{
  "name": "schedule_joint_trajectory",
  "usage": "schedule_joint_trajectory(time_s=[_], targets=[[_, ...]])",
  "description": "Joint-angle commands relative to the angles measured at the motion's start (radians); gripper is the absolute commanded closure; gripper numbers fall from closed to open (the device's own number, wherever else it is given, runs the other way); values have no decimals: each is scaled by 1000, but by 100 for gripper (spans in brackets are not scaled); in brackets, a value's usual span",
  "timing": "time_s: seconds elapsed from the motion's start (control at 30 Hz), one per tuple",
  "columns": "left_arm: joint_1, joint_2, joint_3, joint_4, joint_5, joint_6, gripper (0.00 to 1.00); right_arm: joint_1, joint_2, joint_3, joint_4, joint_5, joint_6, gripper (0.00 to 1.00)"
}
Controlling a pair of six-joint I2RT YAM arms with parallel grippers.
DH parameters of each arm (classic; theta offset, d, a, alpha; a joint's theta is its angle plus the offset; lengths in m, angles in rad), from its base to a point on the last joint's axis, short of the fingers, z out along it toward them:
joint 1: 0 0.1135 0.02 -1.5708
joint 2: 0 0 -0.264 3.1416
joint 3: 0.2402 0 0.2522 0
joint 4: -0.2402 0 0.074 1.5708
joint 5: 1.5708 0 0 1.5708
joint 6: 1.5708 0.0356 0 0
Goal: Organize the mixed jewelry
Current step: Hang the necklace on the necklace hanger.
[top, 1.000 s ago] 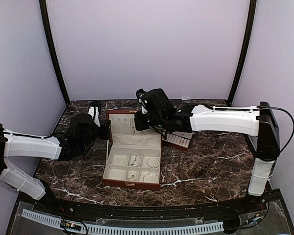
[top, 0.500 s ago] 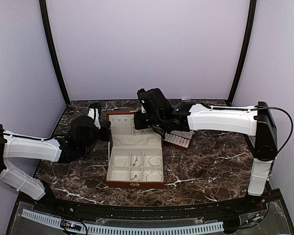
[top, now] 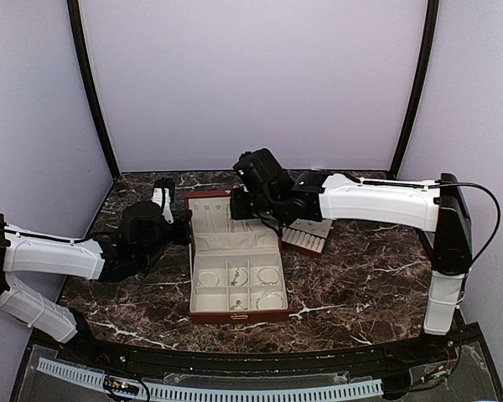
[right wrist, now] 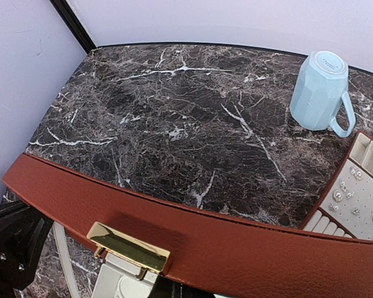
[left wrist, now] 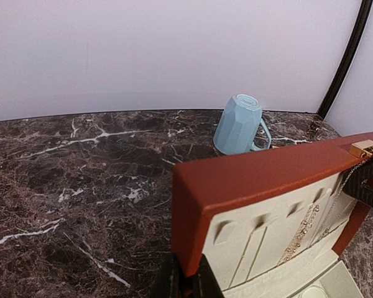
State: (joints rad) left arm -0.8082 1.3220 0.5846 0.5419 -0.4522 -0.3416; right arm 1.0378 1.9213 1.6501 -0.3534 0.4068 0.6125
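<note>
One jewellery box (top: 235,316) is being held open mid-worktop (top: 360,285), its one lid (left wrist: 261,180) standing upright. Six cream compartments are being shown in the base. Silver jewellery pieces (top: 268,275) are lying in several of them, hoops and rings among them. At least two chains (left wrist: 304,231) are being hung down the lid lining.

The left fingers (left wrist: 166,282) are being clamped on the lid's left corner. The right fingers (right wrist: 168,289) are being held closed at the lid's top edge by the one gold clasp (right wrist: 129,247); whether they grip it cannot be told.

One upturned blue mug (right wrist: 322,90) is standing near the back edge. One slotted tray (top: 306,241) with studs (right wrist: 339,195) is lying just behind the box's right side. Open worktop is being left right of the box and behind the lid.
</note>
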Motion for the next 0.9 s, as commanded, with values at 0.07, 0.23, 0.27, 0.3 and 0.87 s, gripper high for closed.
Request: schedule_joint_trajectory(time_s=[0.07,0.23,0.27,0.3,0.87], targets=[[-59,-12,22,62,161,-71,100,-53,-1,34,49,14,47,100],[-62,-5,24,68,171,-68,100,-60,-14,30,40,-2,58,100],[-62,-6,24,69,171,-68,100,-62,-15,31,37,-4,59,100],[-62,-6,23,70,171,-69,100,-63,-15,32,33,-6,62,100],[-64,-2,34,62,163,-56,100,-79,-16,128,-146,-33,31,100]])
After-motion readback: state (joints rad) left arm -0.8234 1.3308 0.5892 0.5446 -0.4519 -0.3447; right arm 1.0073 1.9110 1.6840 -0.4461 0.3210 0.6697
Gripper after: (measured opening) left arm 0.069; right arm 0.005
